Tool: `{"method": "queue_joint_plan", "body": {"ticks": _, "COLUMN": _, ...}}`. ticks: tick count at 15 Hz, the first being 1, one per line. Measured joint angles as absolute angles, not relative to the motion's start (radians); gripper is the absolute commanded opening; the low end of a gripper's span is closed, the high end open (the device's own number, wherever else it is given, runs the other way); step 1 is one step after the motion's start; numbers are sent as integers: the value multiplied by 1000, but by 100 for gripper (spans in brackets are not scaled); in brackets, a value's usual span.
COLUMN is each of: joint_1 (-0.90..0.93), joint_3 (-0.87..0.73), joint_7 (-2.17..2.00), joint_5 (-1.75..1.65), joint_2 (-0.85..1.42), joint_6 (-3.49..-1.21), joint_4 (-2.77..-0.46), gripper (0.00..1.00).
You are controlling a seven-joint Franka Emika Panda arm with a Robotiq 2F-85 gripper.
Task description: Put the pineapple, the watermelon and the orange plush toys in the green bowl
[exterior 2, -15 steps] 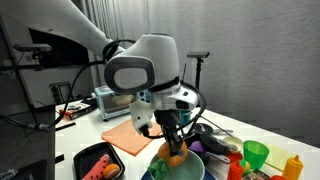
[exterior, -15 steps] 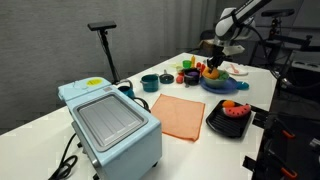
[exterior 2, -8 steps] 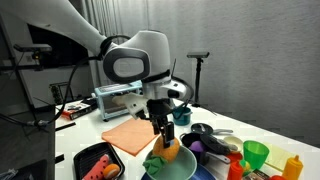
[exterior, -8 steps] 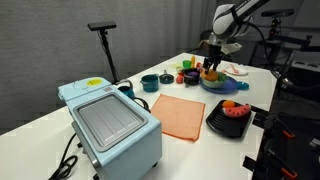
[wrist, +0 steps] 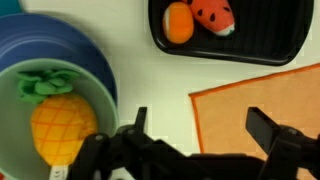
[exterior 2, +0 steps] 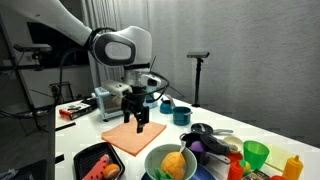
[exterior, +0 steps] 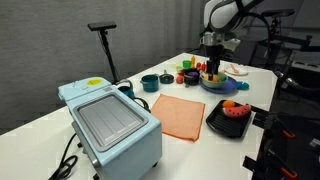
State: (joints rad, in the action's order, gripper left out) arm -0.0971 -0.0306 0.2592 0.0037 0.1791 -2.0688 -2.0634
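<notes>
Fingers [wrist: 265, 130] spread wide, nothing btwn them, hovering over bare surface [wrist: 150, 85] just beside the orange cloth [wrist: 265, 95]. Pineapple [wrist: 58, 128] sits in the green bowl [wrist: 12, 125], so step one looks done, two toys to go. Orange [wrist: 178, 22] & watermelon [wrist: 214, 15] lie touching on the black tray [wrist: 260, 45], apart from the bowl. Next, prob.: cross to the tray, close on one toy, mind its raised rim. Open room over the cloth; cups [exterior 2: 255, 152] crowd the bowl's far side.
</notes>
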Motion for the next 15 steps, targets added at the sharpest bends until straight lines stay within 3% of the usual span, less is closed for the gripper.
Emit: {"method": "queue_joint_plan", "body": {"ticks": 15, "joint_1": -53, "joint_3": 49, "joint_7": 529, "joint_5": -66, "joint_2": 331, "joint_6": -1885, "joint_4": -2180, "gripper": 100}}
